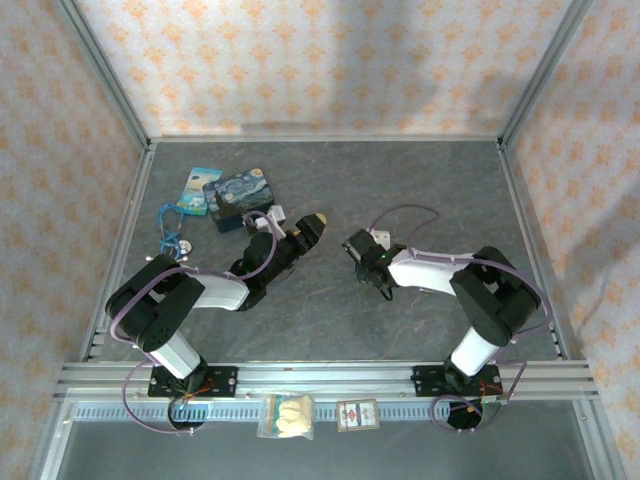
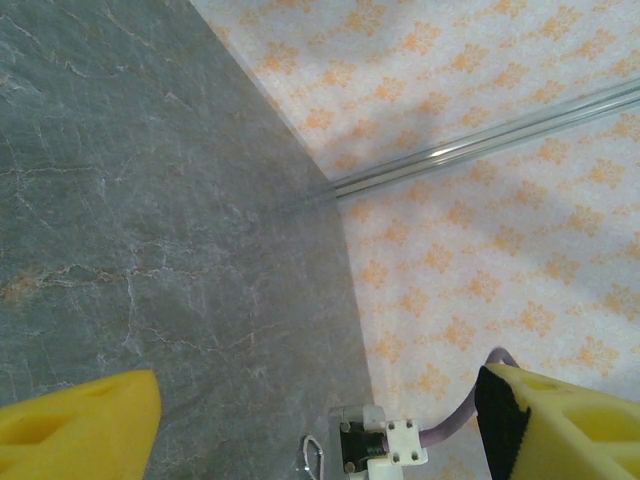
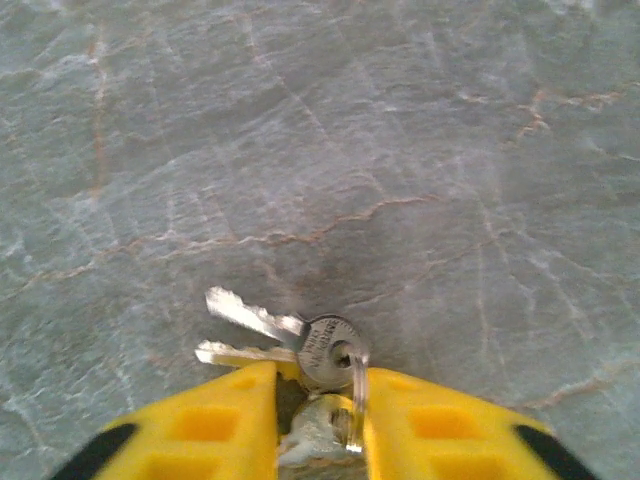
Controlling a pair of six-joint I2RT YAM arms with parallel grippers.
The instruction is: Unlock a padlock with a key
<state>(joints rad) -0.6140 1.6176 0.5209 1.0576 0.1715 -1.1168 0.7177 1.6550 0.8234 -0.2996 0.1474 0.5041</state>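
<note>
Near the left edge of the tabletop, thin wire loops lie with some blue parts that are too small to read. Just behind them is a blue card, and a blue tin lies beside it and covers its right end. A cable of the left arm crosses the near corner of the tin.

The left gripper hangs over the middle of the tabletop, right of the tin. From above, its tip is only a pale yellow spot. In the left wrist view, the left gripper has its yellow fingers wide apart with tabletop and patterned wall between them, and both are cut off by the picture edge. At the lower edge a small white and black part with a purple cable is also cut off. A thin loop beside it is hard to make out.

The right gripper is close to the left one, a little nearer to the near edge. From above it is dark, and its fingers are hard to tell apart. In the right wrist view, the right gripper is closing on the keys. Two blades point left, on the tabletop, and the round head and ring are at the fingertips. The rest of the bunch is partly hidden between the fingers.
</note>
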